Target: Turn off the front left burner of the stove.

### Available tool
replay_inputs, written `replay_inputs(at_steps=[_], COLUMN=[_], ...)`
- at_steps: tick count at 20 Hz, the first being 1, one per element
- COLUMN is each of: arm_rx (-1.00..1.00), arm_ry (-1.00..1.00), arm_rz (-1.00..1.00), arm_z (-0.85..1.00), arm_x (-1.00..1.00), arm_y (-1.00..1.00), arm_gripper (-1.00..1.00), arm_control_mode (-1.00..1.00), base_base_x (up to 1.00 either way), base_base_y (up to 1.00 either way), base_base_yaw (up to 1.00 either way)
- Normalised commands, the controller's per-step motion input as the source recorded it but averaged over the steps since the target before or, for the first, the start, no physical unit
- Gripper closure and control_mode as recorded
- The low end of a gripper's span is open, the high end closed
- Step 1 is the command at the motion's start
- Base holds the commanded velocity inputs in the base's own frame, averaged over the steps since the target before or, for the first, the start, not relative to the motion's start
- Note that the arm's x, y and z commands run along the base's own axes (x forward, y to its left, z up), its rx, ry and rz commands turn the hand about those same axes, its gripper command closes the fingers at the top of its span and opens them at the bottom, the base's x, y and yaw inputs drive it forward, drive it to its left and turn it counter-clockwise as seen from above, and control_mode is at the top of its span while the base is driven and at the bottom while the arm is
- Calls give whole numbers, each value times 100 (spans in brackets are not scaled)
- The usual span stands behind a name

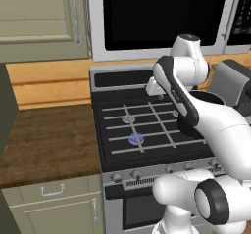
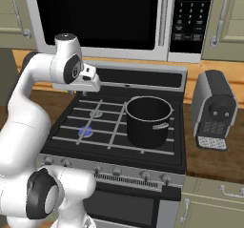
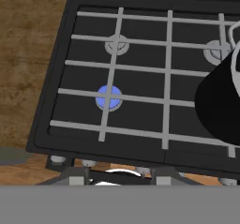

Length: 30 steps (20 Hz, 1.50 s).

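Blue fire glowed on the small round grey front left burner [image 3: 109,97] of the shiny steel stove [image 1: 110,77], and its little round knobs [image 2: 97,168] sat close together, so the arm could easily turn the wrong one. The white arm was bent high over the front of the black cooktop, with the tool [image 2: 93,79] looking down, far above the knobs. I could not tell if the tool was open or closed, and it seemed to hold nothing.

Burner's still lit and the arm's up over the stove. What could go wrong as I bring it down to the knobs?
1. The knobs sit in a close row on the stove front, so the wrong one could get turned; the front left burner glows blue.
2. The black pot stands right of that burner; a wide swing could knock it.
3. The gripper hangs high above the cooktop, a long descent past the grates.
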Motion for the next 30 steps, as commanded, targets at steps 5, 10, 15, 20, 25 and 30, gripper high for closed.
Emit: replay_inputs(at_steps=[5, 10, 15, 20, 25, 30], arm_rx=[-3, -29, -26, -22, -19, -15], arm_ry=[-9, -6, 21, 10, 19, 12], arm_rz=[1, 0, -2, 0, 0, 0], arm_z=[-3, -35, -70, -73, -80, -83], arm_x=[-40, -28, 0, -10, 0, 0], arm_y=[10, 89, 88, 41, 44, 30], arm_gripper=[-100, -100, -100, -100, -100, -100], arm_control_mode=[-100, -100, -100, -100, -100, -100], base_base_x=[0, 0, 0, 0, 0, 0], base_base_y=[0, 0, 0, 0, 0, 0], base_base_yaw=[0, 0, 0, 0, 0, 0])
